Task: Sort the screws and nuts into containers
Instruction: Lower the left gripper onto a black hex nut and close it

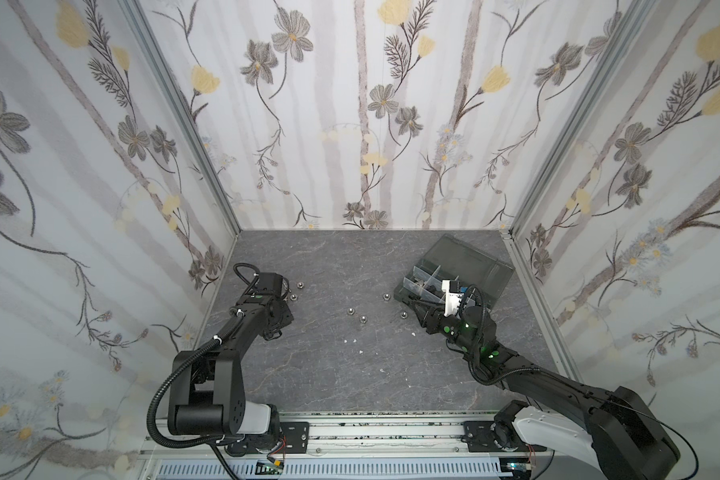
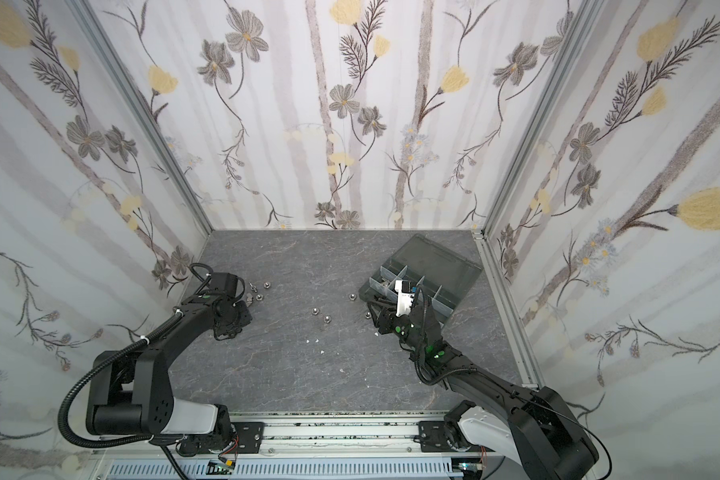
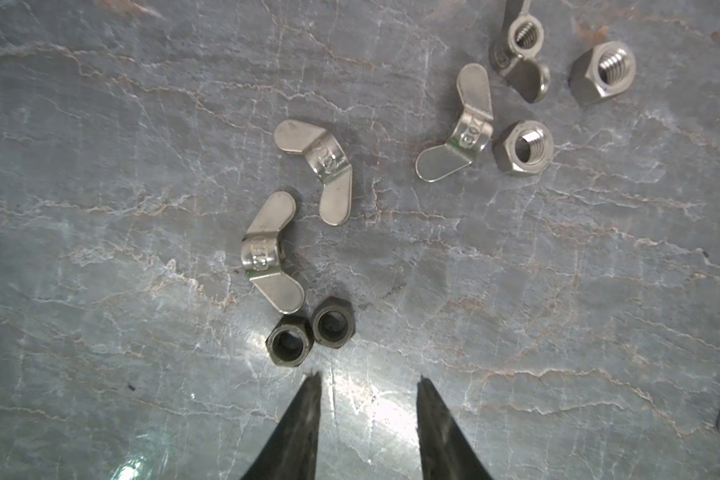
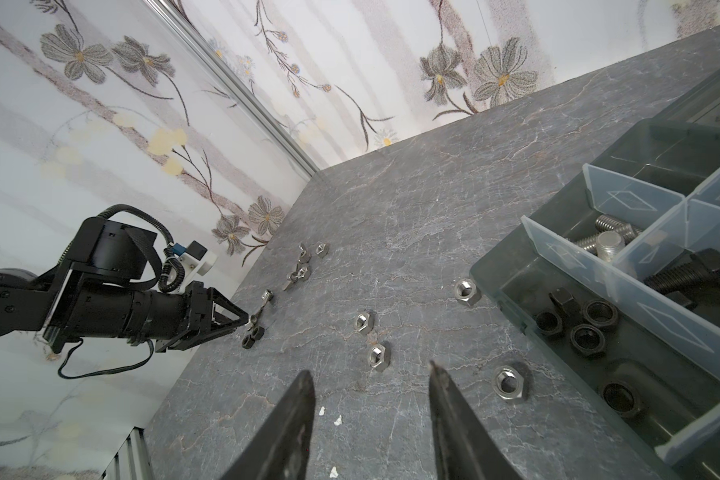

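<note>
Two black nuts (image 3: 288, 345) (image 3: 332, 326) lie side by side just ahead of my left gripper (image 3: 368, 380). It is open and low over the table with nothing between its fingers. Silver nuts (image 3: 523, 147) and silver wing nuts (image 3: 273, 253) lie farther out. My right gripper (image 4: 370, 370) hangs open and empty over the table beside the containers (image 4: 558, 245). These are compartments of a dark grey box (image 1: 454, 270) with its lid laid back. One compartment holds black nuts (image 4: 587, 336); others hold silver screws (image 4: 607, 241) and a black screw (image 4: 695, 270). Loose silver nuts (image 4: 378, 356) (image 4: 509, 384) lie near the right fingertips.
More silver nuts (image 1: 350, 311) (image 1: 385, 296) dot the middle of the grey stone-patterned table (image 1: 350, 374). Tiny white specks (image 1: 354, 340) lie nearer the front. Flowered walls (image 1: 100, 208) close in the left, back and right sides. A metal rail (image 1: 371, 432) runs along the front edge.
</note>
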